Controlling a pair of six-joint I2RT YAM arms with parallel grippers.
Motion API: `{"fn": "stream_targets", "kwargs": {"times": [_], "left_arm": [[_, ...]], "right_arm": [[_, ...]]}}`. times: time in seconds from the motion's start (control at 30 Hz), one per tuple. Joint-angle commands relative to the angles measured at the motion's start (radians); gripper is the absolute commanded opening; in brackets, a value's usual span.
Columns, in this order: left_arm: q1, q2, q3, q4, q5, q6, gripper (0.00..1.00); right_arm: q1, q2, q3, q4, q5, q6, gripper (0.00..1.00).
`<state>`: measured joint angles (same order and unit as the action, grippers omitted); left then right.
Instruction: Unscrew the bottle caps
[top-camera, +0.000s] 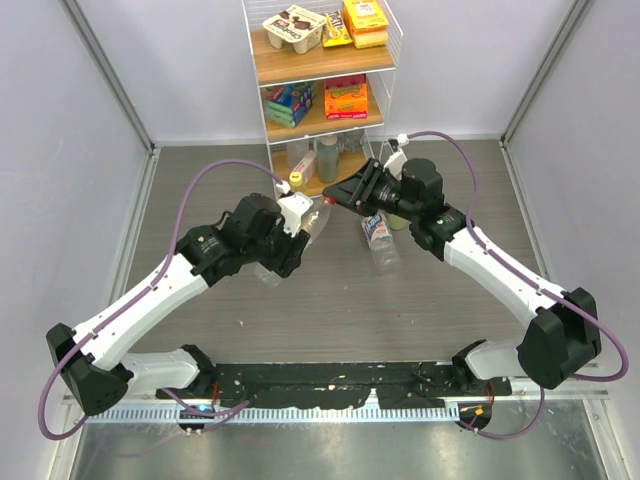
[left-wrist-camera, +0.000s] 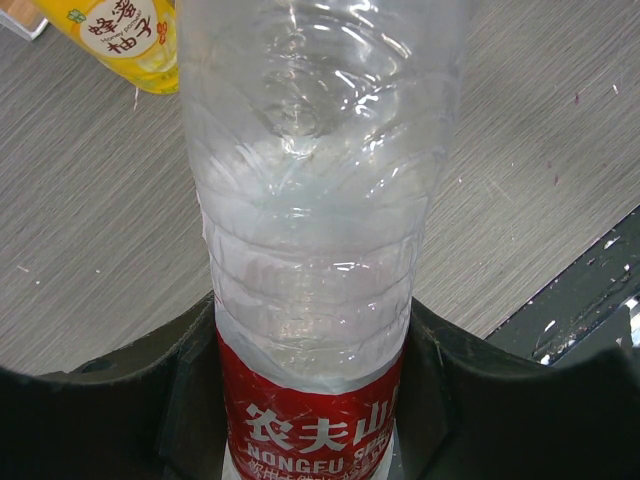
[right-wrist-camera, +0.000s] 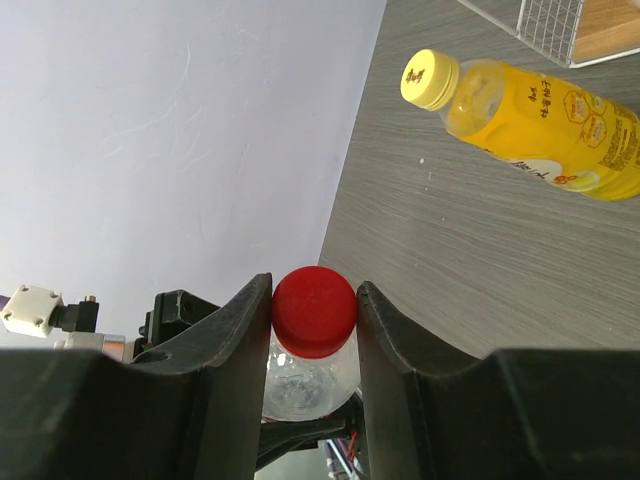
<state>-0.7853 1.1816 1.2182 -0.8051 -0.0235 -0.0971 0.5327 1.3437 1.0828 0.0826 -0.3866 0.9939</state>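
My left gripper (top-camera: 296, 232) is shut on the body of the clear bottle with the red label (left-wrist-camera: 318, 210), gripping at the label (left-wrist-camera: 310, 420), and holds it tilted above the table. My right gripper (right-wrist-camera: 314, 300) is shut on that bottle's red cap (right-wrist-camera: 315, 310), both fingers touching it; in the top view the right gripper (top-camera: 337, 197) meets the bottle's neck. The yellow-orange juice bottle (right-wrist-camera: 540, 125) stands on the table with its yellow cap (right-wrist-camera: 430, 78) on. The clear bottle with the blue-white label (top-camera: 378, 240) lies below the right wrist; I cannot make out its cap.
A wire rack (top-camera: 320, 90) with wooden shelves of snacks and bottles stands at the back centre, right behind both grippers. The yellow cap also shows in the top view (top-camera: 296, 180) by the rack's foot. Grey walls close in on both sides.
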Motion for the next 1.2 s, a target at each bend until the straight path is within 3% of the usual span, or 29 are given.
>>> {"fn": "stream_targets", "kwargs": {"times": [0.0, 0.2, 0.57, 1.17], "left_arm": [[-0.005, -0.005, 0.033, 0.015, -0.003, -0.010, 0.19], [-0.005, -0.025, 0.064, 0.021, 0.019, -0.026, 0.15], [-0.005, -0.033, 0.181, 0.015, 0.201, -0.092, 0.10], [-0.005, -0.106, 0.192, 0.231, 0.628, -0.237, 0.00]], "right_arm": [[0.009, -0.020, 0.048, 0.045, -0.032, -0.050, 0.02], [0.007, -0.049, 0.085, 0.040, -0.064, -0.086, 0.02], [0.009, -0.124, 0.086, 0.151, -0.155, -0.107, 0.02], [0.007, -0.236, 0.134, 0.249, -0.422, -0.227, 0.02]]}}
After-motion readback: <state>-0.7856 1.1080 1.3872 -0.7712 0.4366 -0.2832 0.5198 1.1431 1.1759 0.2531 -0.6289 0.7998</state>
